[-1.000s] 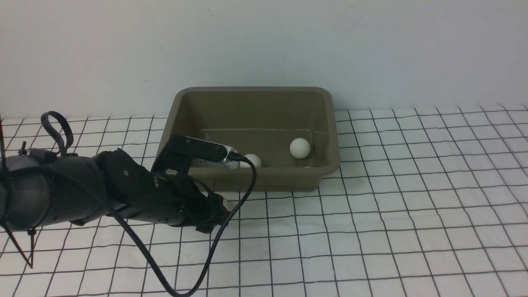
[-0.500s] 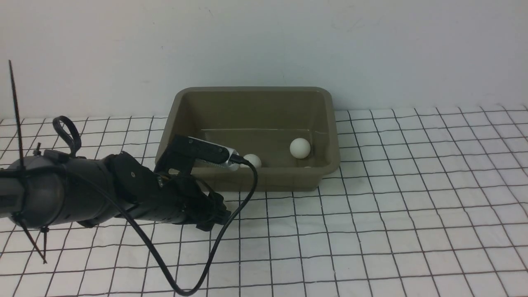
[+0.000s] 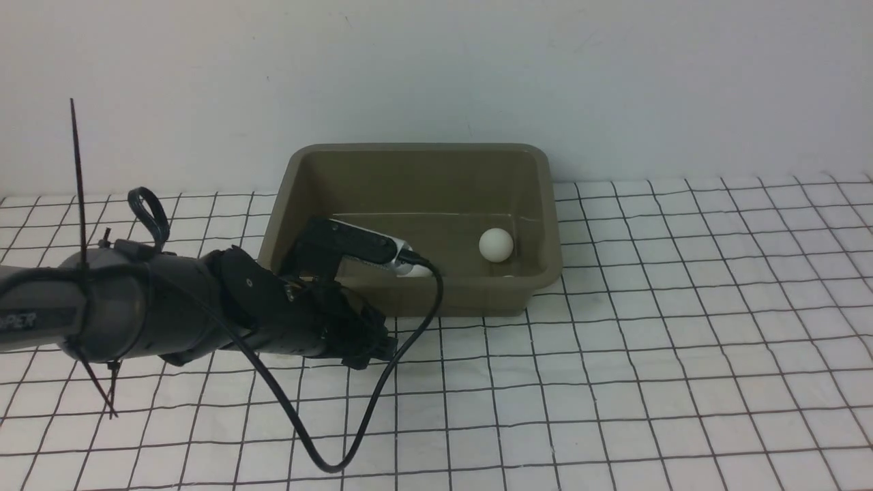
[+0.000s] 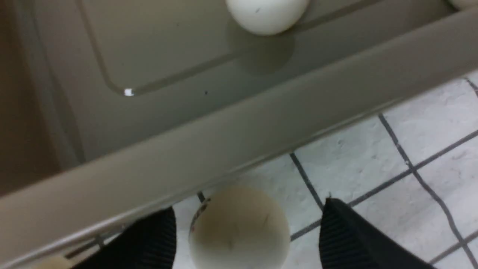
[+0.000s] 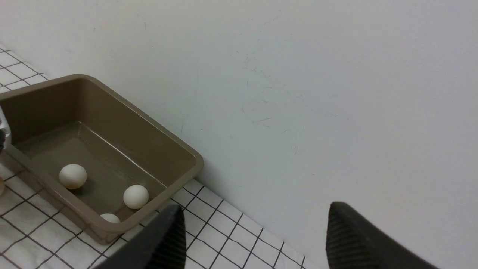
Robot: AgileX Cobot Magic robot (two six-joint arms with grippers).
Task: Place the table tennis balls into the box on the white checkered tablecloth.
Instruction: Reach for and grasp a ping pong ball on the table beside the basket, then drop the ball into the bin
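The olive-grey box (image 3: 416, 300) stands on the white checkered tablecloth (image 3: 614, 382) by the wall. Inside it lie three table tennis balls (image 5: 73, 176) (image 5: 135, 196) (image 5: 110, 218); the front view shows one fully (image 3: 496, 244) and another half hidden behind my wrist camera (image 3: 419, 271). My left gripper (image 3: 372, 344) is low on the cloth at the box's front wall. In the left wrist view it (image 4: 249, 207) stands open around another ball (image 4: 239, 228) on the cloth, with a gap to one finger (image 4: 351, 239). My right gripper (image 5: 255, 207) hangs open and empty, off to the box's right.
A plain white wall rises right behind the box. A black cable (image 3: 382, 409) loops from my left wrist down over the cloth. A pale round shape (image 4: 48, 261) shows beside the left finger, close to the box wall.
My left arm has slid right and forward along the box's front wall. The ball on the cloth, seen before at the gripper's tip, is now covered by the gripper in the front view.
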